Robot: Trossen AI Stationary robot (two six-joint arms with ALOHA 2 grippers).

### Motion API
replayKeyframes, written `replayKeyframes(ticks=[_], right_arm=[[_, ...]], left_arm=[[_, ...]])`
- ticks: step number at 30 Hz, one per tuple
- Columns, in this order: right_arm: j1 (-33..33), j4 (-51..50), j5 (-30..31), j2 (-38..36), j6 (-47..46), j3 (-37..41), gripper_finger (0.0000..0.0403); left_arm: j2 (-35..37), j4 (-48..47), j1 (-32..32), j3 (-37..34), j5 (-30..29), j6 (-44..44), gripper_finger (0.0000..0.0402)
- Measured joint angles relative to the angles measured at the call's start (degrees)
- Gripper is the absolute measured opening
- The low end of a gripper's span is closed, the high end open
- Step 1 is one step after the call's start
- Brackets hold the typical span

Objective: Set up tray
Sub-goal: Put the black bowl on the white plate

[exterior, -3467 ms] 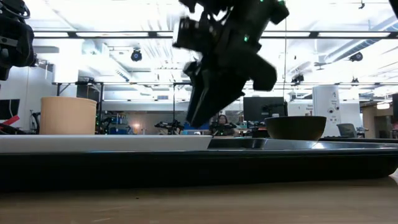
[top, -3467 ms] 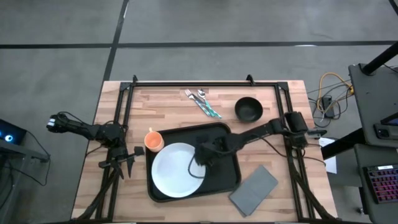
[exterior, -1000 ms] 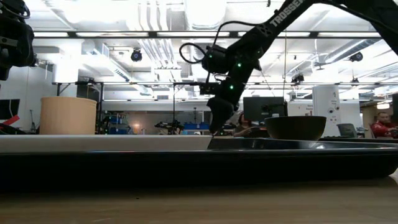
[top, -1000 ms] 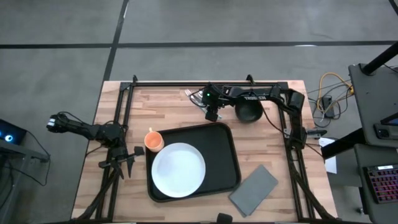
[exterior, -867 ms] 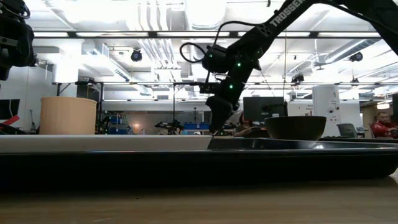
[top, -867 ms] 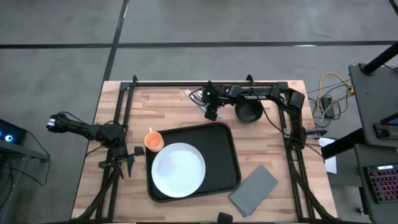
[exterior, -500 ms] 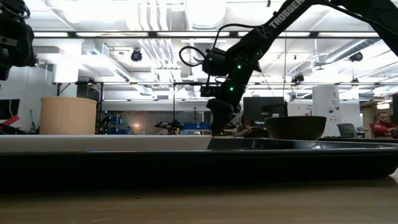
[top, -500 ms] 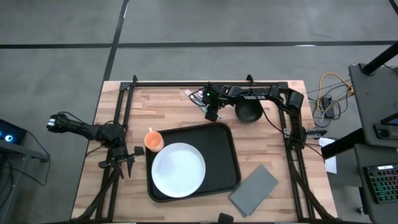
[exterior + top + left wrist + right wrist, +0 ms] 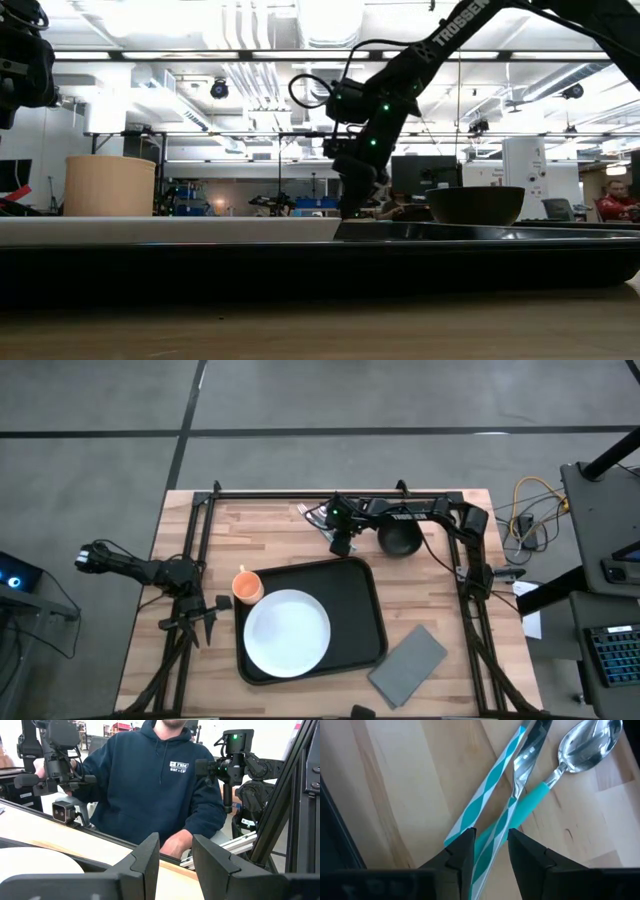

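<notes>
The black tray [image 9: 358, 595] lies at the table's near middle with the white plate [image 9: 287, 632] resting flat in it. The cutlery [image 9: 318, 517] lies on the wood near the far edge: a spoon [image 9: 585, 745] and two pieces with teal-and-white handles. My right gripper [image 9: 341, 546] [image 9: 491, 852] is above the handle ends, part open. My left gripper [image 9: 205, 622] [image 9: 176, 855] waits open at the table's left side, holding nothing. My right gripper holds nothing yet, its two fingers parted over the knife's and spoon's handles, near their free ends. The fingers come from above, pointing down, and hover over the handles. The knife still lies flat on the table, crossing the spoon's teal handle [image 9: 535, 800].
An orange cup [image 9: 247, 585] stands on the tray's far left corner. A black bowl [image 9: 400, 537] sits right of the cutlery, close to my right arm. A grey napkin [image 9: 408, 660] lies right of the tray. A person in a navy hoodie [image 9: 160, 775] is beyond the table.
My right gripper has stayed over the cutlery's handle ends and has sunk a little toward the table. The cutlery, tray and plate have kept their places.
</notes>
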State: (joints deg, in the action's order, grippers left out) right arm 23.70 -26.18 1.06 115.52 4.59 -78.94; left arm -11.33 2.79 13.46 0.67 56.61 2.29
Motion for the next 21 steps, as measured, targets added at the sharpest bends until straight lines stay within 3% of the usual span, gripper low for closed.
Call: replayKeyframes(ticks=[21], right_arm=[[0.0,-0.8,0.4,0.0,1.8,-0.2,0.0118]], left_arm=[[0.0,0.0,0.0,0.0,0.0,0.0,0.0098]])
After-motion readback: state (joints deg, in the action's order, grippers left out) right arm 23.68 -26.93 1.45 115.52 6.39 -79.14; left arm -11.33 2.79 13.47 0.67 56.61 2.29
